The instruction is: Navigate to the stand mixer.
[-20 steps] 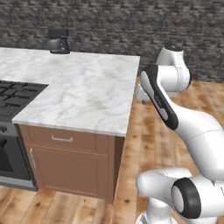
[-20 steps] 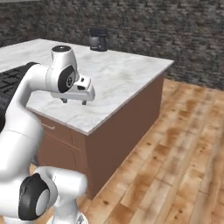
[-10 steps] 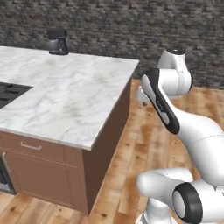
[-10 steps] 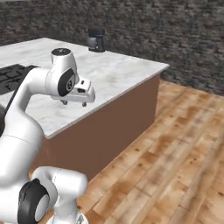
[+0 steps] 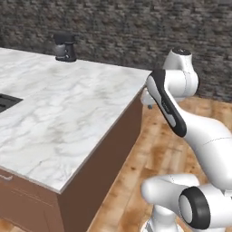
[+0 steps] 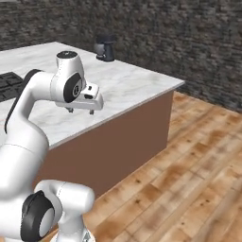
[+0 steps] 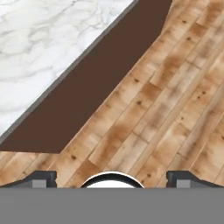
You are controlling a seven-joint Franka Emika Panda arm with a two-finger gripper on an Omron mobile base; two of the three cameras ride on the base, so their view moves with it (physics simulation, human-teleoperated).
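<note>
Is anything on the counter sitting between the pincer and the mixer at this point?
Nothing visible does. The mixer stands at the far edge of the counter, by the stone wall. Between it and the pincer, which hangs by the counter's near edge, there is only bare marble. The cooktop lies off to the side.

Both base views share the marble counter (image 5: pixel 68 118); hand view faces the floor (image 7: pixel 175 109).
</note>
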